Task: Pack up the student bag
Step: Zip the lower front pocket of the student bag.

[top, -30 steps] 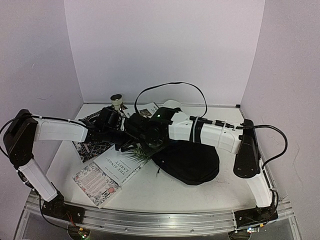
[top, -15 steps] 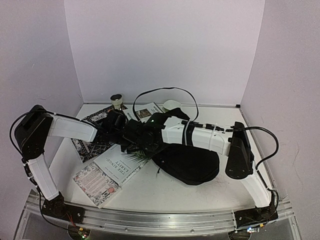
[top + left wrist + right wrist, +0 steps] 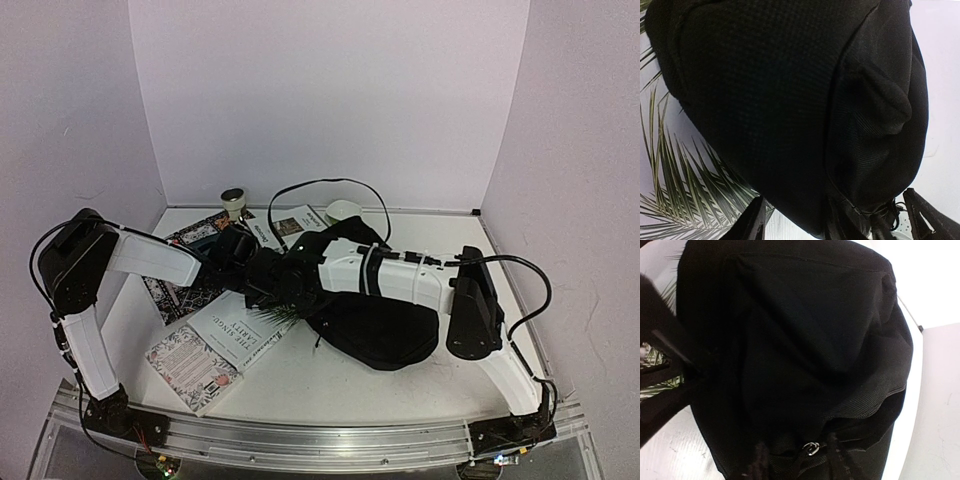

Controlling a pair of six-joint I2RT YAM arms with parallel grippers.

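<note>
The student bag [image 3: 385, 335] is seen lying on the table [image 3: 330, 392], right of the middle; its black fabric is slumped flat at the right, and its left end is gathered up where the two grippers meet. The left gripper [image 3: 835, 215] is set at that left end; its jaws are held partly apart, astride the edge of the fabric; a sliver of light is seen between the edge and one jaw, so nothing is clamped. The right gripper [image 3: 797, 456] is pressed close to the same end of the bag; its jaws are shown only as blurred dark shapes against black cloth, with a small metal ring [image 3: 811, 448] between them; whether the cloth is pinched cannot be told. The right arm [image 3: 400, 275] is stretched over the bag's far edge.

Just left of the bag, a white book [image 3: 240, 332] printed with palm fronds is laid face up; further left and nearer the front edge, a patterned booklet [image 3: 190, 365] is placed; left of the bag and further back, a patterned mat [image 3: 170, 297] is partly covered by the left arm [image 3: 150, 260]. Beyond the bag, near the back wall, a white bowl [image 3: 345, 210], a thin leaflet [image 3: 292, 222] and a small round cup [image 3: 233, 199] are set.
</note>
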